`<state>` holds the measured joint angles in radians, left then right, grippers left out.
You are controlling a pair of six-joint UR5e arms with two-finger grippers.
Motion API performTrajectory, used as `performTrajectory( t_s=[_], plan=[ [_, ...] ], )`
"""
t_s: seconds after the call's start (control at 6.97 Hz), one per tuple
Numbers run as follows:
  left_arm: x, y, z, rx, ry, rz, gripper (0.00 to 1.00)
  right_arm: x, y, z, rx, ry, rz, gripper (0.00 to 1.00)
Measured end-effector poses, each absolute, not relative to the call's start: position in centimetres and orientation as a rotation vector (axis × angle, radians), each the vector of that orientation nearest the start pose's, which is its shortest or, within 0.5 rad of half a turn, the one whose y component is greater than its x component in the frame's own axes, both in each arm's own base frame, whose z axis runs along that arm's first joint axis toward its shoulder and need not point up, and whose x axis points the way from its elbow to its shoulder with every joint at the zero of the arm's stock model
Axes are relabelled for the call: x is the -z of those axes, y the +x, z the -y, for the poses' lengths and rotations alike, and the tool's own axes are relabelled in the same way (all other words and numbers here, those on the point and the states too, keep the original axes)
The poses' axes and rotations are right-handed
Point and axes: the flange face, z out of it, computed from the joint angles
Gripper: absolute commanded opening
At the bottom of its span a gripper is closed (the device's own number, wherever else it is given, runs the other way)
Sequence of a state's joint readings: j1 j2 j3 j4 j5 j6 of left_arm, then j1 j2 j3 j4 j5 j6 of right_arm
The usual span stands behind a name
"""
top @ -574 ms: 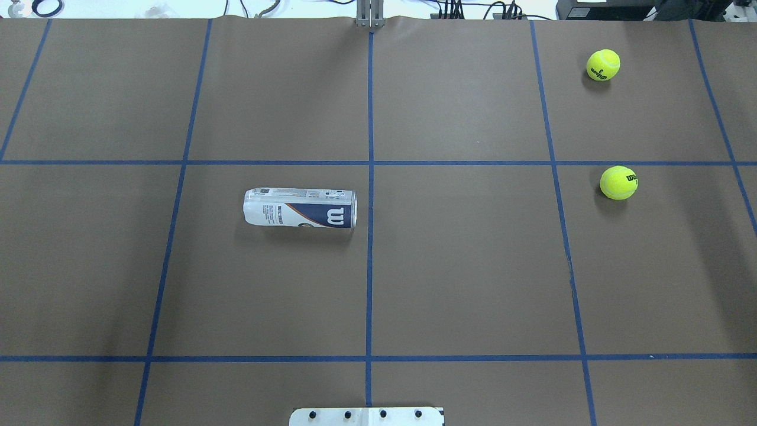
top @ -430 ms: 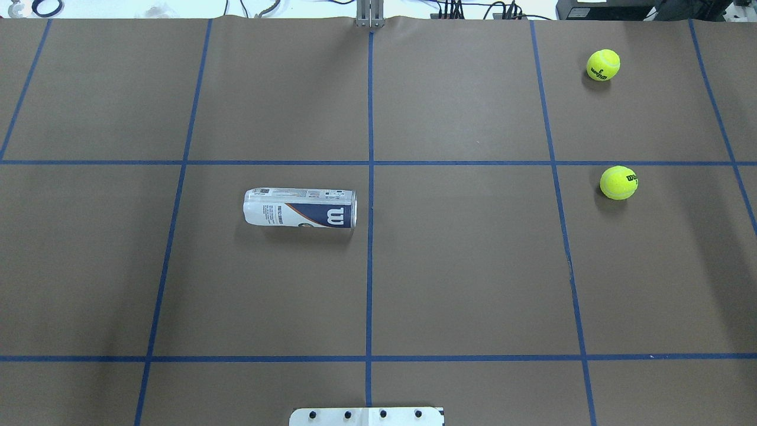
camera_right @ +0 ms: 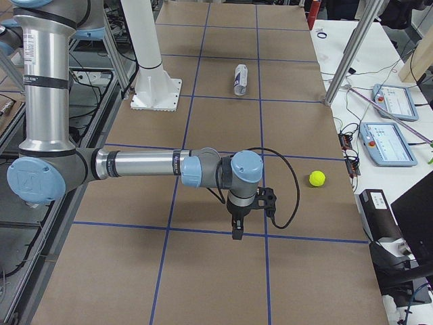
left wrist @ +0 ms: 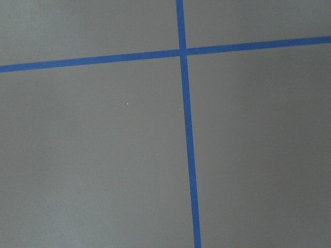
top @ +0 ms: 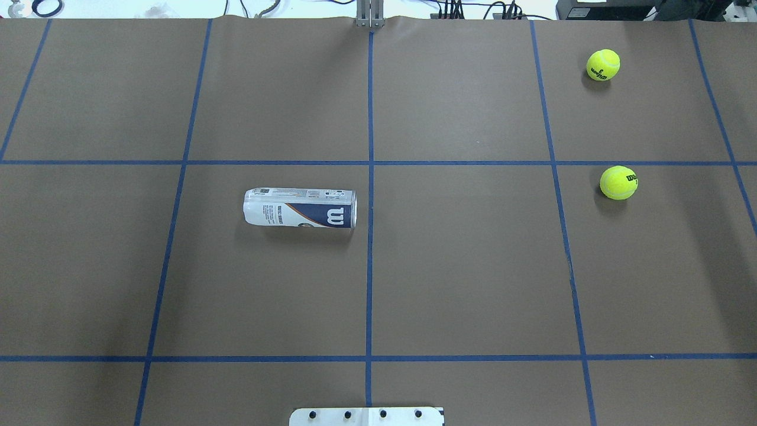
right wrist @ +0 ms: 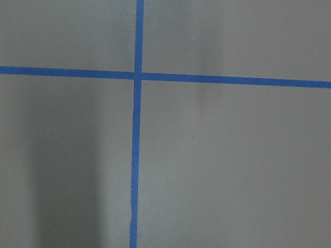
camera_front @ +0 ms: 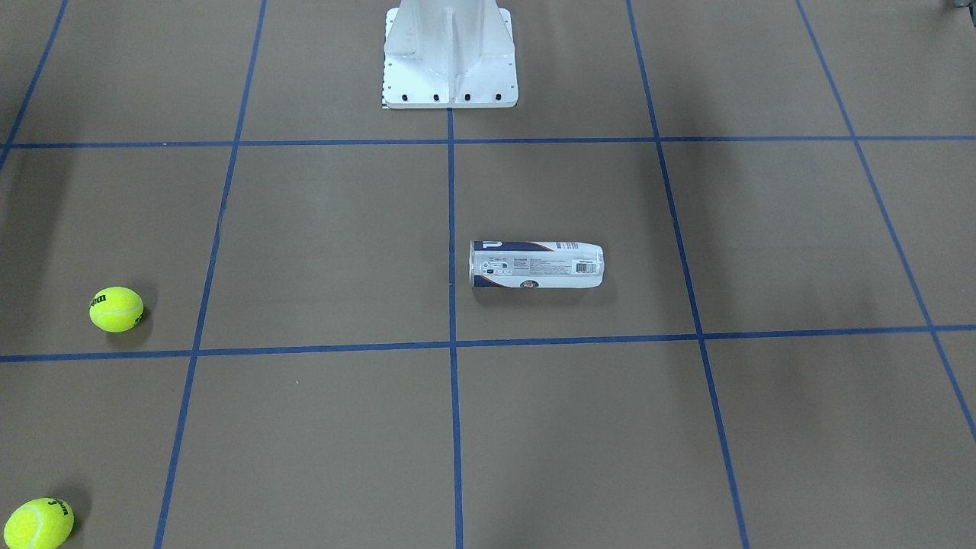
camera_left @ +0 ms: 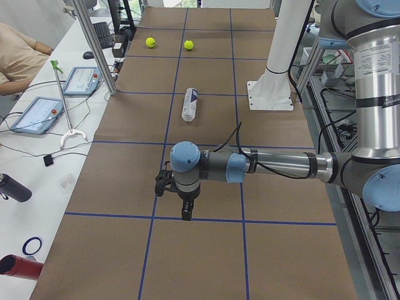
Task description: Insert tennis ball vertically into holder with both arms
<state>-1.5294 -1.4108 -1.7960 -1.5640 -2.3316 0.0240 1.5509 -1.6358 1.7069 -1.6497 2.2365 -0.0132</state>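
Note:
The holder [top: 300, 208], a clear tube with a white and navy label, lies on its side left of the centre line; it also shows in the front-facing view [camera_front: 537, 265] and both side views [camera_left: 190, 104] [camera_right: 240, 79]. Two yellow tennis balls [top: 603, 64] [top: 618, 182] rest far right. My left gripper [camera_left: 186, 209] hangs over the table's left end, far from the holder. My right gripper [camera_right: 237, 230] hangs over the right end, near one ball [camera_right: 316, 178]. Both grippers show only in side views, so I cannot tell whether they are open or shut. Both wrist views show only brown paper and blue tape.
The white pedestal base [camera_front: 450, 53] stands at the robot's side of the table. Blue tape lines grid the brown table cover. A metal post [camera_left: 94, 47] and tablets [camera_left: 37, 114] stand beyond the far edge, with an operator at the left side view's edge.

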Motion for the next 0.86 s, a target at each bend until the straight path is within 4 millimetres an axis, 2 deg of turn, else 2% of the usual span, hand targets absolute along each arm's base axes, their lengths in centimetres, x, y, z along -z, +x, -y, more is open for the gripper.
performTrajectory(
  t_s=[0.43,0.86],
  plan=[
    [-61.3,-4.7,43.0,-0.09,0.067,-0.76,1.0,-61.3,6.0,47.5,0.051,0.044,0.666,1.0],
    [-59.1,-4.7,44.7,-0.123,0.163,-0.756,1.0,-59.1,5.8,49.6,0.101,0.178,0.655,1.0]
  ],
)
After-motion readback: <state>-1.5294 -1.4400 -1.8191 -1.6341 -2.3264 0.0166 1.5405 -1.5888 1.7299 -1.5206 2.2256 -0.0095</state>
